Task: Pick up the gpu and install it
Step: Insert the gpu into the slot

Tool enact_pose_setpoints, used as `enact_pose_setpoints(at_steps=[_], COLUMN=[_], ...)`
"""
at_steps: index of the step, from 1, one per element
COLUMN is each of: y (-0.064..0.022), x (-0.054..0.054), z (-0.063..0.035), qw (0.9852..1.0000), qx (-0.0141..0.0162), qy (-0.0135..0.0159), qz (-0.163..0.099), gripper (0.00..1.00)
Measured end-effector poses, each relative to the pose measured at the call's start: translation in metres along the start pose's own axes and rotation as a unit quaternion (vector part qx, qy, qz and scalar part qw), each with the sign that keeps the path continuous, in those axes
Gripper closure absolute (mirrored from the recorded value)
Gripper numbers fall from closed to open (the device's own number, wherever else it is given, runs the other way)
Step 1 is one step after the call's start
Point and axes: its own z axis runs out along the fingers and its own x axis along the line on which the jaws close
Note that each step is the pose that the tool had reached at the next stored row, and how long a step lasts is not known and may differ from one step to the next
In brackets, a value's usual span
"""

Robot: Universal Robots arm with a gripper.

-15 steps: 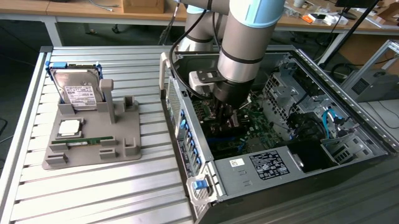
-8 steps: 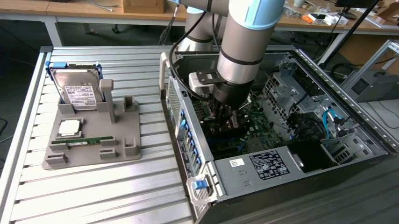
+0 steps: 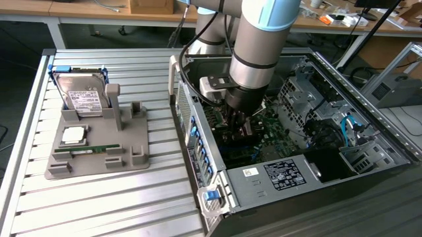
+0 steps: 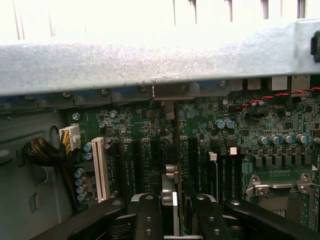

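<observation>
On the exterior view's left, a grey holder [image 3: 99,148] on the counter [image 3: 99,207] carries a hard drive [image 3: 82,96] and a green memory stick [image 3: 96,148]. To the right, the arm reaches into the open computer case [image 3: 297,187]. Its pincer [image 4: 172,205] is clamped on the card [image 4: 170,187], held edge-on over the green board's [image 4: 260,125] slots.

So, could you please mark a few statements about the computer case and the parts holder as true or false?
1. The gripper is inside the open computer case, over the motherboard. True.
2. The hard drive lies inside the case. False: it stands in the gray holder.
3. The gripper holds the gpu. True.
4. The memory stick is plugged into the motherboard. False: it lies on the gray holder.
</observation>
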Motion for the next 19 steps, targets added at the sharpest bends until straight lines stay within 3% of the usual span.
enact_pose_setpoints(at_steps=[19], y=[0.0002], x=[-0.0024], z=[0.0036], qw=[1.0], qx=[0.0], qy=[-0.0001], qz=[-0.003], gripper=[0.73])
